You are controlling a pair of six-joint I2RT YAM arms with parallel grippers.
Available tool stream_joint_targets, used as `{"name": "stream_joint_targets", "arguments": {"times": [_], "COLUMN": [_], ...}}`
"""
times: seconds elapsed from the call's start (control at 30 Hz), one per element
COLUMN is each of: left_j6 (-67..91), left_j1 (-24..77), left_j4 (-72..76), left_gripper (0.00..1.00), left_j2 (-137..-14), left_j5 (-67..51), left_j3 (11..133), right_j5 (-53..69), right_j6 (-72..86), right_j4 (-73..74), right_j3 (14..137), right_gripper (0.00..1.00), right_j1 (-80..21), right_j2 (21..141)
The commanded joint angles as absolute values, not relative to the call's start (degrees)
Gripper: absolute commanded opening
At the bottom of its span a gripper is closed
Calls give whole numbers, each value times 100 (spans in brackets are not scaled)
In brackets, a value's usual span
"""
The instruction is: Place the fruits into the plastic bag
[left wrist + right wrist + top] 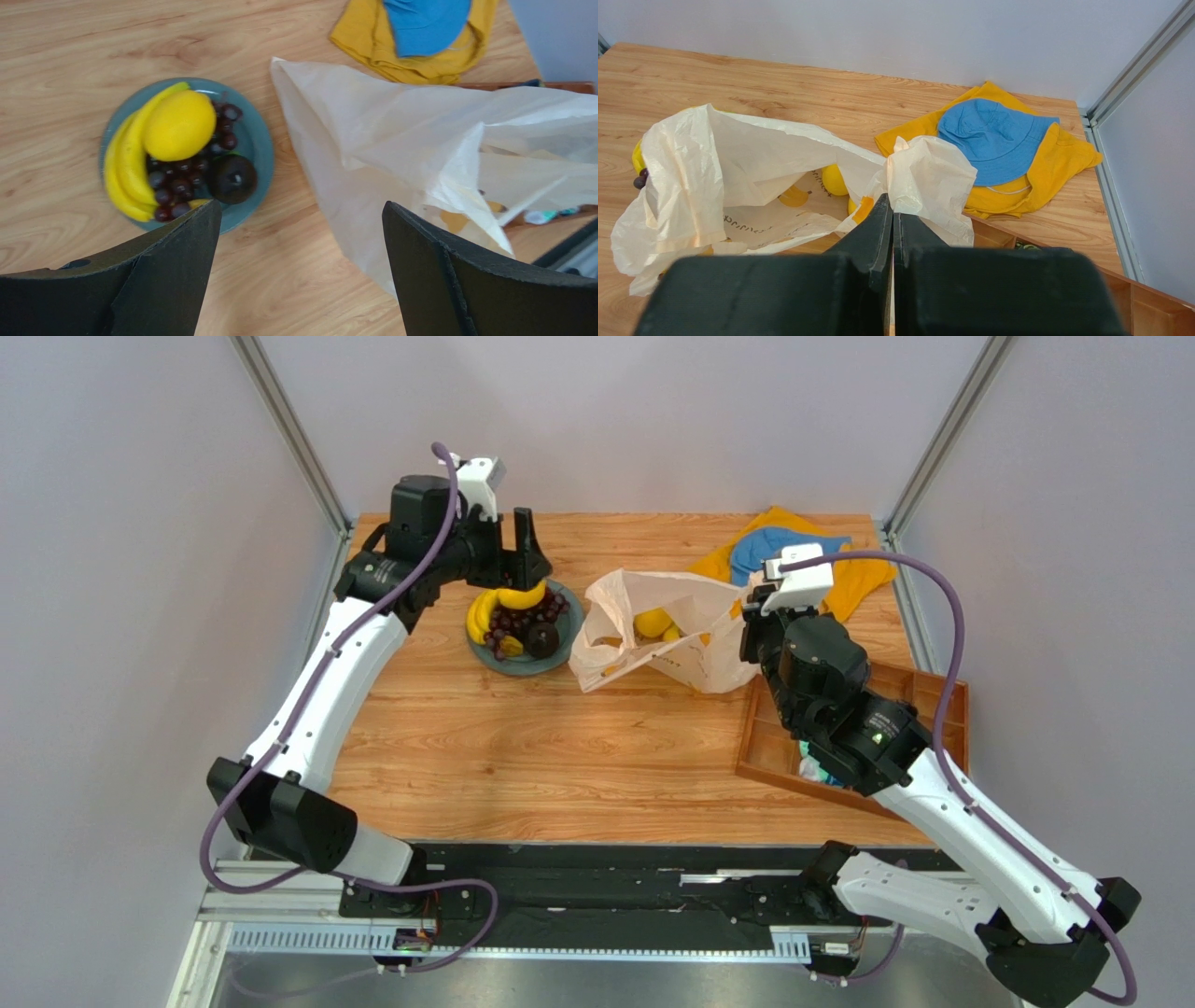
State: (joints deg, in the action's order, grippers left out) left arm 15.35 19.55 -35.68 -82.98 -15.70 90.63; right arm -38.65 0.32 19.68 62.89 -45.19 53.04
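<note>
The left gripper (522, 567) is hovering over the plate (514, 667) of bananas (484, 616), grapes (522, 620) and a dark fruit (543, 639), while the right gripper (753, 616) is touching the plastic bag (701, 661), yellow fruits (652, 625) showing inside.

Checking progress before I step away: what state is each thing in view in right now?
left gripper: open, fingers wide apart, holding nothing.
right gripper: shut on the plastic bag's edge.
plastic bag: held up by the right gripper, mouth open, yellow fruits inside.
plate: holding bananas, round yellow fruit, grapes, dark round fruit.
blue hat: lying on yellow cloth.
</note>
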Motion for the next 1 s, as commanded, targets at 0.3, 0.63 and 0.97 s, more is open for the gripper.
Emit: {"name": "stream_joint_targets", "arguments": {"times": [0.3,0.63,0.97], "left_j6": [-1265,-1776,-1319], "left_j1": [1723,1320,1020], "left_j4": [-4615,-4659,-4746], "left_gripper": [97,99,95], "left_j2": [-9965,-10995,-11996], "left_j5": [-631,-1511,-1942], "left_j3": [10371,11162,11742], "right_j5": [-3138,-2874,-2786], "right_j6": [290,378,413], "right_j4": [1775,1731,1784], "right_j3": [6126,6047,6073], "right_gripper": [0,0,0], "right_j1": [-4368,-4236,-4228], "right_j2": [5133,5036,4975]}}
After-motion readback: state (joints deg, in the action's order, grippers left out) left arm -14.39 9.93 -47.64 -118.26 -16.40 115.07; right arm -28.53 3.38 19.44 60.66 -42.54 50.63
